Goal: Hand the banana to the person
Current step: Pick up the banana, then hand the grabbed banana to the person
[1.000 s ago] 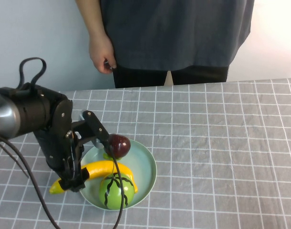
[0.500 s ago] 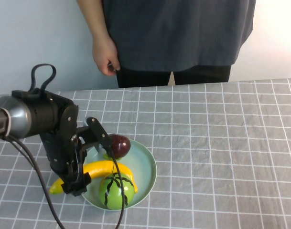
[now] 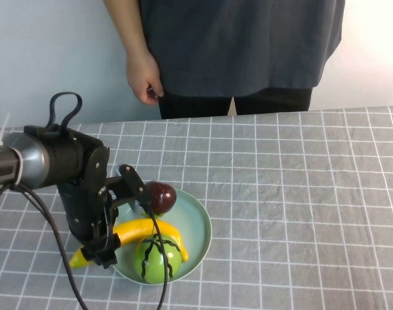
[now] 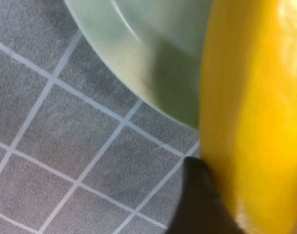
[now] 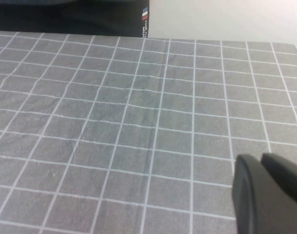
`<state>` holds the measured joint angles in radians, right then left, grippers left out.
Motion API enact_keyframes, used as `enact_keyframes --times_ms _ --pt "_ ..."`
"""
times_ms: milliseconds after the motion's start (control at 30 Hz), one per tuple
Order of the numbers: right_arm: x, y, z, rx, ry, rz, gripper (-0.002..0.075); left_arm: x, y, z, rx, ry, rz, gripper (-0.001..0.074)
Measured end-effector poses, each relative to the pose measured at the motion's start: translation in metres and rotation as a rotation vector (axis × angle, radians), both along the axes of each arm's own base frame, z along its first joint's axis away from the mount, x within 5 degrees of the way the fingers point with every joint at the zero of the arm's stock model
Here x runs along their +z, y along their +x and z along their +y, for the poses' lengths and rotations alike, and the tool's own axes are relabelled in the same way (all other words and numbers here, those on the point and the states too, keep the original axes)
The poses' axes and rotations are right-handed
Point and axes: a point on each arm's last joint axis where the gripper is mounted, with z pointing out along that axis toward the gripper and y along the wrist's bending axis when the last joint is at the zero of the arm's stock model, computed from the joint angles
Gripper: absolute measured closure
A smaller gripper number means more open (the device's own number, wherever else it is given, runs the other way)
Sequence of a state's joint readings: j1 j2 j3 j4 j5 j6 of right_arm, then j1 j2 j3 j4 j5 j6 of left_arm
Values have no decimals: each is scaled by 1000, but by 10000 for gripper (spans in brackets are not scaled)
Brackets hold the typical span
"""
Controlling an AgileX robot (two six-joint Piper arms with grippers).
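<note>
The banana (image 3: 144, 227), long and bright yellow, lies across the pale green plate (image 3: 197, 223), its left end sticking out over the rim. My left gripper (image 3: 98, 249) is down on that left end and shut on it. In the left wrist view the banana (image 4: 250, 107) fills the space beside one dark finger (image 4: 199, 200), which presses against it; the other finger is hidden. The person (image 3: 241, 45) stands behind the table's far edge, bare hand (image 3: 144, 81) hanging down. My right gripper (image 5: 260, 162) is shut and empty over bare cloth; it does not show in the high view.
A green striped watermelon toy (image 3: 154, 259) and a dark red fruit (image 3: 161, 197) share the plate. The left arm's black cable (image 3: 159, 271) drapes over the watermelon. The grey checked tablecloth (image 3: 299, 194) covers the table.
My left arm has moved down a little over the banana's left end. The banana's left tip has moved slightly. The person's hand has barely moved.
</note>
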<state>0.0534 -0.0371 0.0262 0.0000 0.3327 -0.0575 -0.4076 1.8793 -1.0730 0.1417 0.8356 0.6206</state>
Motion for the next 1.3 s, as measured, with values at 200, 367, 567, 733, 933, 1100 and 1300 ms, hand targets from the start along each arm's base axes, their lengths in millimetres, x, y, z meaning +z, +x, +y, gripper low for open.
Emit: enact_keyframes --times_ms 200,367,567,733,933,1100,1300 --pt "0 0 0 0 0 0 732 0 0 0 -4 1 -3 452" --pt "0 0 0 0 0 0 732 0 0 0 5 4 4 452" --pt "0 0 0 0 0 0 732 20 -1 1 17 -22 -54 452" --pt "0 0 0 0 0 0 732 46 -4 2 42 -63 -138 452" --pt "0 0 0 0 0 0 732 86 -17 6 100 -134 -225 452" --pt "0 0 0 0 0 0 732 139 -33 8 176 -308 -419 452" --pt "0 0 0 0 0 0 732 191 -39 14 281 -428 -630 452"
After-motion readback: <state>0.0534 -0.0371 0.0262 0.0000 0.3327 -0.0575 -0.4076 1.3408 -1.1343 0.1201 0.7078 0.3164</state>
